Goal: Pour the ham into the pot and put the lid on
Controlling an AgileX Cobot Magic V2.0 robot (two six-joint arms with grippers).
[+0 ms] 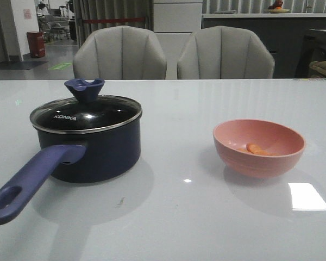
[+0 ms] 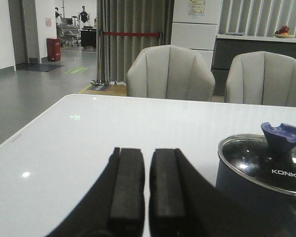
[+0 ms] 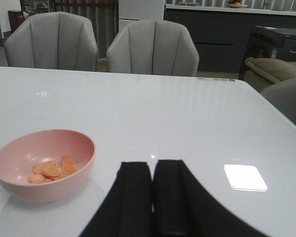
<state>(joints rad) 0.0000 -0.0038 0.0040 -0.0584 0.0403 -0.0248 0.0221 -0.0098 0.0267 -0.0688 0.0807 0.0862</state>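
The navy pot (image 1: 92,152) stands at the table's left, its purple-blue handle (image 1: 27,185) pointing to the front left. The glass lid (image 1: 87,114) with a blue knob (image 1: 84,89) and "KONKA" lettering sits on it. The lid also shows in the left wrist view (image 2: 266,165). The ham slices (image 1: 258,149) lie in a pink bowl (image 1: 259,148) at the right, also seen in the right wrist view (image 3: 52,170). My left gripper (image 2: 147,150) is shut and empty, to the left of the pot. My right gripper (image 3: 153,163) is shut and empty, to the right of the bowl (image 3: 44,163). Neither gripper shows in the front view.
The white table (image 1: 179,217) is glossy, with a bright light reflection (image 1: 307,197) at the front right. Two grey chairs (image 1: 119,54) stand behind the far edge.
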